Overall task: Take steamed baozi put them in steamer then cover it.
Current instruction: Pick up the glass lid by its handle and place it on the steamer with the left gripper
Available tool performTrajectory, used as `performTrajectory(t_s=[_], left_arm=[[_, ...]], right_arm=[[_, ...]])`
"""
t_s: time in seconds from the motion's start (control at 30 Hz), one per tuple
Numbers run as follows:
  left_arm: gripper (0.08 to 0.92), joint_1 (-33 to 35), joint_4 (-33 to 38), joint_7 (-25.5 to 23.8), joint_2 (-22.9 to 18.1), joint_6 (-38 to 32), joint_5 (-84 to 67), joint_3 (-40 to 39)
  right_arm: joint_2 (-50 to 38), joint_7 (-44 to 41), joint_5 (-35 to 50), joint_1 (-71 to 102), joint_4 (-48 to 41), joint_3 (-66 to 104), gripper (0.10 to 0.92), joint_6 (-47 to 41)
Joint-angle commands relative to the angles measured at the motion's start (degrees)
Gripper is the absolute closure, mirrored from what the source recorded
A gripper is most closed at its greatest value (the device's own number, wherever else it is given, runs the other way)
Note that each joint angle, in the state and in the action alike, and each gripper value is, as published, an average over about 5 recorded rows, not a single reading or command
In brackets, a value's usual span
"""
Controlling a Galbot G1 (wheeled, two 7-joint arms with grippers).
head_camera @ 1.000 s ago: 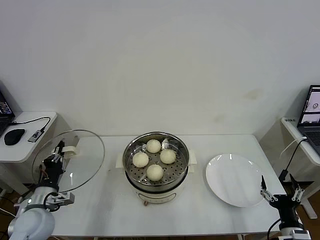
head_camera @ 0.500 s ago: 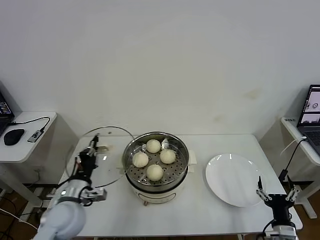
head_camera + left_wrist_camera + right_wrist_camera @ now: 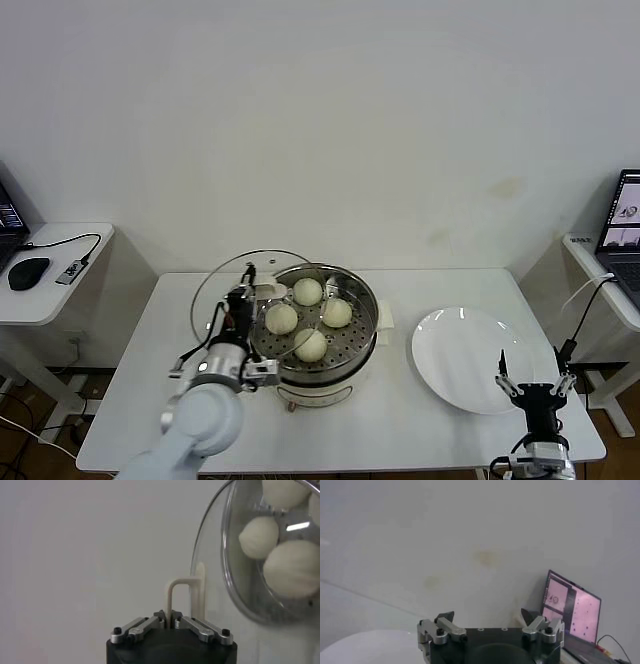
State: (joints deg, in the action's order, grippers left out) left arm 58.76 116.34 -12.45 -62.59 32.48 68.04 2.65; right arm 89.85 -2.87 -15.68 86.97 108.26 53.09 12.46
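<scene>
The steamer (image 3: 366,338), a shiny steel pot on a cream base, stands mid-table with several cream-white steamed baozi (image 3: 309,345) on its perforated tray. My left gripper (image 3: 242,303) is shut on the cream handle (image 3: 172,596) of the glass cover (image 3: 214,290). The cover hangs tilted on edge at the steamer's left rim and overlaps it slightly. In the left wrist view four baozi (image 3: 292,568) show through the glass (image 3: 235,587). Low at the table's front right, beside the plate, my right gripper (image 3: 536,384) stands open and empty, and it looks the same in its own view (image 3: 487,618).
A flat white plate (image 3: 465,360) lies right of the steamer; its edge shows in the right wrist view (image 3: 365,649). A side table with a mouse (image 3: 28,272) and cable stands at the left. A laptop (image 3: 624,212) sits on a side table at the right.
My left arm has carried the cover rightward from the table's left edge to the steamer's left rim. My right gripper has drifted a little left along the front edge.
</scene>
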Motion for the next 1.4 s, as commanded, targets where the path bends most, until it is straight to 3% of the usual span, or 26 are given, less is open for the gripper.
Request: performTrajectory(t_s=[0.03,0.53,1.4], left_arm=[[0.854,-5.0,-4.7,-3.6,-10.6,2.0,7.8,-8.0],[0.854,-5.4,-10.5,-2.8,-14.4,1.1,10.5,-10.7],[0.854,-4.7,-12.5,-1.5,-13.6,0.3,11.3,-8.5]], right_arm=[[0.4,0.5,-1.2,-0.6,-0.4,-1.1,0.203,-0.3],[-0.5,0.4,0.2,0.2,-0.3,-0.6,0.203,-0.4],[-1.2,0.0,1.0,0.8,-0.7,-0.8,0.203,-0.1]])
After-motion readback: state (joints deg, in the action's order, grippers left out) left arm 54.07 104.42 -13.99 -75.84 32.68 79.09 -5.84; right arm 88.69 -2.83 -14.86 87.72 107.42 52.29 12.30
